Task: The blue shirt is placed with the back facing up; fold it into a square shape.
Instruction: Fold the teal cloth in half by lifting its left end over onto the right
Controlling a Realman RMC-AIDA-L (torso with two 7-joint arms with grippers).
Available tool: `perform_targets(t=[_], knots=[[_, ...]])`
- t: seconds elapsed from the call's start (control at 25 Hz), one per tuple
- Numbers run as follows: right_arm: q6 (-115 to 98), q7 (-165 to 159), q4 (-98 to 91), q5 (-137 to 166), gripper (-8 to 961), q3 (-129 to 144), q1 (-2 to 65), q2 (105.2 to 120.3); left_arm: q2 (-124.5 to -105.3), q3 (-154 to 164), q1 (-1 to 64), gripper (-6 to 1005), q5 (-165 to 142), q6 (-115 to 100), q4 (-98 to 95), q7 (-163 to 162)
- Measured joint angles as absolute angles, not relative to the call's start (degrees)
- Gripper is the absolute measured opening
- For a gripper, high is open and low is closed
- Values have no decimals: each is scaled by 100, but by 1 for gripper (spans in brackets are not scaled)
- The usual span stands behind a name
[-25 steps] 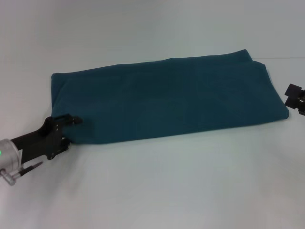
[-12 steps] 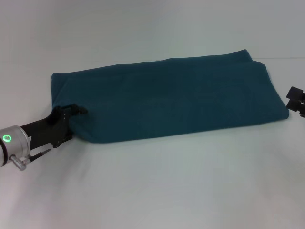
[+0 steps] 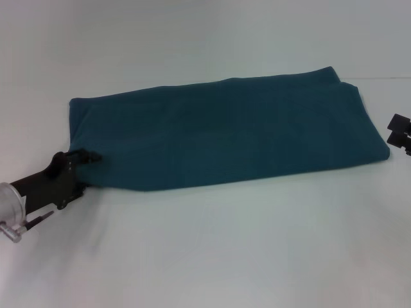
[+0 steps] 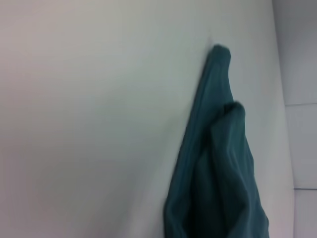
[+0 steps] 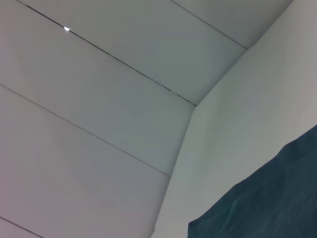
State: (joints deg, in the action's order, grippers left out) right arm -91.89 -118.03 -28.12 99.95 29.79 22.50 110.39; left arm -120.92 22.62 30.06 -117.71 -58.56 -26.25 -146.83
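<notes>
White tabletop (image 3: pixel 212 250), pale walls behind. Left gripper (image 3: pixel 90 157) low at the near-left corner of the shirt (image 3: pixel 225 135), fingertips touching the cloth edge; whether clamped on fabric or merely against it, cannot tell. Seen from the left wrist, stacked folded layers (image 4: pixel 218 163) running away across the table. Shirt lying flat mid-table as a long band, plain side up, stretching from the left gripper toward the far right. Right gripper (image 3: pixel 399 133) parked just beside the shirt's right end, apart from it, fingers not clear enough to judge. Judged risk: pinching only the top layer at the corner, so the lower layers lag and the next fold comes out skewed or bunched rather than square.
</notes>
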Motion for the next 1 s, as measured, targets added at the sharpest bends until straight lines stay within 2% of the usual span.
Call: perform_targets(t=[0.24,0.6,1.0], knots=[[-9186,-11808,-2812,9999,687,2979,2277,11043,-12089,2241,3062,580,-11353,-6292,-2688,-14164],[-9143,-11817,-2812,9996,686,2954,2282,11034,-12103,2250,2686,580,-11474,-6464,-2738,-14472],[-9059,-11820,-2803,10028,687,2960,2327,11029,-12076,2270,2821,581,-11916,-6368,-2718,-14756]])
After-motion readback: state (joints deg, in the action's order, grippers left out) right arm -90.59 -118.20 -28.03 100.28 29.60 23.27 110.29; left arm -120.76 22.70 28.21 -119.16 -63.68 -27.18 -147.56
